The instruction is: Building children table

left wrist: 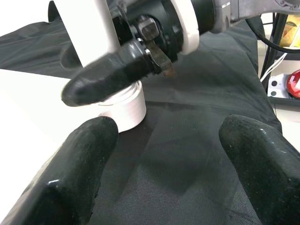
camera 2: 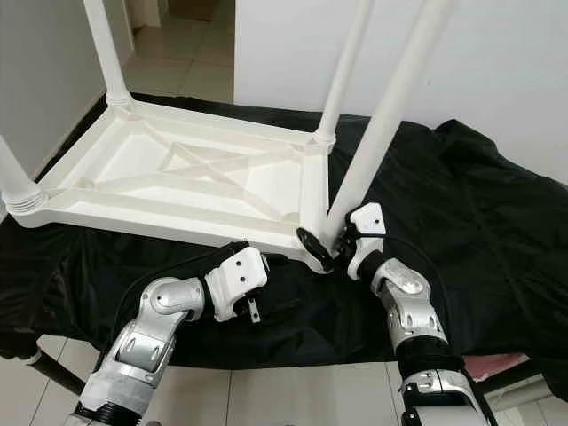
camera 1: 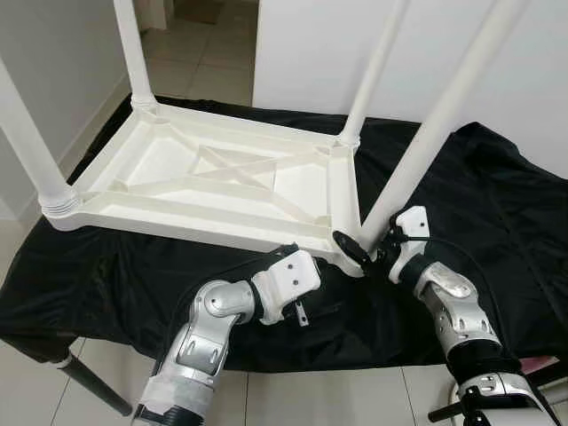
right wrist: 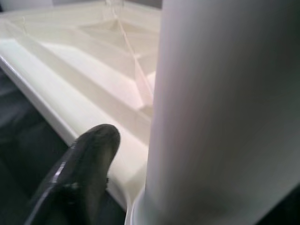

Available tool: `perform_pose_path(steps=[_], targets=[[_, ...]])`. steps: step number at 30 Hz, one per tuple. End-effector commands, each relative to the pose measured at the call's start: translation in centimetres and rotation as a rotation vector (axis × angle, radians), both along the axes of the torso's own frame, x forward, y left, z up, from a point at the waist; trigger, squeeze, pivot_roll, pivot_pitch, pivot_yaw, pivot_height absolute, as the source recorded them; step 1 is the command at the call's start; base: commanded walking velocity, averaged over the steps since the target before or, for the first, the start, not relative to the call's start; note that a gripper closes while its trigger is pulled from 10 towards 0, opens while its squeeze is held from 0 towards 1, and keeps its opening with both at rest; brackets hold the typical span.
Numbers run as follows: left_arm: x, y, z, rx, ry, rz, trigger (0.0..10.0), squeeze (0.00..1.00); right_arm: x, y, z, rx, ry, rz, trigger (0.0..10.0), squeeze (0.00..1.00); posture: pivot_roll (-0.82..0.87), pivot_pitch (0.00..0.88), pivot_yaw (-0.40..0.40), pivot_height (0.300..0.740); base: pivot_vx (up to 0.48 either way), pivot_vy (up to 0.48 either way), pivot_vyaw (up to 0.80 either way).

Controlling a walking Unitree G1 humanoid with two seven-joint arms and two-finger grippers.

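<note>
A white plastic children's table (camera 1: 191, 213) lies upside down on a black cloth. Three white legs stand upright in its corners. The fourth leg (camera 1: 426, 133) leans at the near right corner, its foot in the corner socket (left wrist: 124, 110). My right gripper (camera 1: 368, 253) is open around this leg just above the socket; one black finger (camera 1: 351, 248) shows beside it and the other is hidden behind the leg. My left gripper (left wrist: 164, 136) hovers open over the cloth just short of that corner, nothing between its fingers.
The black cloth (camera 1: 497, 222) covers a low stand with a dark leg (camera 1: 89, 382) at the near left. A white wall (camera 1: 311, 53) rises behind, and tiled floor runs through a doorway at the far left. A box with a red object (left wrist: 293, 82) sits off to one side.
</note>
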State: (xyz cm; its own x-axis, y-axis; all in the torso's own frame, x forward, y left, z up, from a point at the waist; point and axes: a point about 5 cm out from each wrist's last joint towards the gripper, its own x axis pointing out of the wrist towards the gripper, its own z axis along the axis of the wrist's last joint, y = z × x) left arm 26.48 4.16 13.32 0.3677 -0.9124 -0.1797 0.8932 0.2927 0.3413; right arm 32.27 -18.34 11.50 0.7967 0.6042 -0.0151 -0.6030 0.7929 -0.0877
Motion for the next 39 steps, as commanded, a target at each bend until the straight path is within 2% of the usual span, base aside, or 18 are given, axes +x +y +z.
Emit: perform_pose_path(steps=[1, 15, 16, 18, 21, 23, 27, 29, 30, 32, 33, 38, 39], targets=[[1.0, 0.3, 0.4, -0.043, -0.068, 0.206, 10.0, 0.00, 0.1, -0.3, -0.2, -0.031, 0.007, 0.008, 0.0, 0.00, 0.03, 0.000, -0.118, 0.740, 0.000, 0.000, 0.00], [0.8, 0.6, 0.2, -0.039, -0.063, 0.211, 10.0, 0.00, -0.1, -1.1, -1.1, -0.010, 0.026, 0.007, 0.0, 0.00, 0.03, 0.000, -0.116, 0.740, 0.000, 0.000, 0.00], [0.8, 0.6, 0.2, -0.038, -0.063, 0.209, 10.0, 0.00, -0.1, -1.1, -1.1, -0.006, 0.023, -0.007, 10.0, 0.00, 0.03, 0.000, -0.113, 0.740, 0.000, 0.000, 0.00], [0.8, 0.5, 0.2, -0.038, -0.062, 0.207, 10.0, 0.00, -0.2, -1.1, -1.2, 0.003, 0.021, -0.032, 10.0, 0.00, 0.02, 0.000, -0.112, 0.740, 0.000, 0.000, 0.00], [0.8, 0.5, 0.2, -0.036, -0.061, 0.203, 10.0, 0.00, -0.2, -1.1, -1.7, -0.018, 0.042, -0.159, 10.0, 0.00, 0.02, 0.000, -0.111, 0.740, 0.000, 0.000, 0.00], [0.8, 0.5, 0.2, -0.037, -0.060, 0.202, 10.0, 0.00, -0.3, -0.9, -1.7, -0.004, 0.040, -0.199, 10.0, 0.00, 0.01, 0.000, -0.111, 0.740, 0.000, 0.000, 0.00], [0.7, 0.4, 0.1, -0.037, -0.059, 0.201, 10.0, 0.00, -0.3, -0.7, -1.7, 0.007, 0.036, -0.218, 10.0, 0.00, 0.01, 0.000, -0.113, 0.740, 0.000, 0.000, 0.00], [0.7, 0.4, 0.1, -0.036, -0.057, 0.202, 10.0, 0.00, -0.5, -0.3, -1.6, 0.053, 0.037, -0.337, 10.0, 0.00, 0.01, 0.000, -0.114, 0.740, 0.000, 0.000, 0.00], [0.7, 0.4, 0.1, -0.036, -0.057, 0.202, 10.0, 0.00, -0.5, -0.3, -1.6, 0.053, 0.037, -0.337, 10.0, 0.00, 0.01, 0.000, -0.114, 0.740, 0.000, 0.000, 0.00], [0.7, 0.4, 0.0, -0.035, -0.056, 0.204, 10.0, 0.00, -0.6, 0.2, -1.7, 0.095, 0.047, -0.471, 10.0, 0.00, 0.01, 0.000, -0.114, 0.740, 0.000, 0.000, 0.00], [0.7, 0.4, 0.0, -0.035, -0.056, 0.204, 10.0, 0.00, -0.6, 0.2, -1.7, 0.095, 0.047, -0.471, 10.0, 0.00, 0.01, 0.000, -0.114, 0.740, 0.000, 0.000, 0.00], [0.6, 0.4, -0.1, -0.034, -0.054, 0.202, 10.0, 0.00, -1.0, 1.4, -2.2, 0.134, 0.051, -0.706, 10.0, 0.00, 0.01, 0.000, -0.111, 0.740, 0.000, 0.000, 0.00], [0.6, 0.4, -0.1, -0.034, -0.054, 0.202, 10.0, 0.00, -1.0, 1.4, -2.2, 0.134, 0.051, -0.706, 10.0, 0.00, 0.01, 0.000, -0.111, 0.740, 0.000, 0.000, 0.00]])
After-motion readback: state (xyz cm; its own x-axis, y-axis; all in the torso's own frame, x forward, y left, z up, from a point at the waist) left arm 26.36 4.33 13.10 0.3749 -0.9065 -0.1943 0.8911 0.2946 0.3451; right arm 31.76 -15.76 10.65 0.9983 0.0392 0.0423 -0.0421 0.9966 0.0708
